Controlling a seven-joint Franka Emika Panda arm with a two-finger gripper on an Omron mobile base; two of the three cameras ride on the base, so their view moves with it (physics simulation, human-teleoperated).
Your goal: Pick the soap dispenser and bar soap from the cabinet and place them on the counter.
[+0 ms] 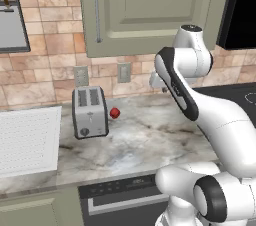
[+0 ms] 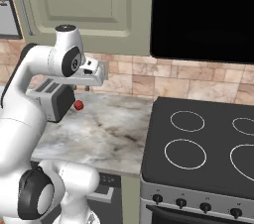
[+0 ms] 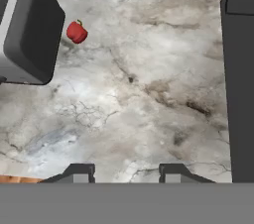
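The cabinet [image 1: 145,5], door closed, fills the upper middle of the left base frame; the fingers [image 3: 126,172], parted and holding nothing, point down at the counter [image 3: 144,94].

White robot arm with dark joints [image 1: 200,100] rises, bends at a raised elbow and points its hand downward; the two-finger gripper [image 3: 126,171] has its dark fingertips [image 3: 79,171] parted, holding nothing.

Marbled counter [image 1: 150,140] – toaster [image 1: 90,111] on it, small red pepper [image 1: 115,113] just beside
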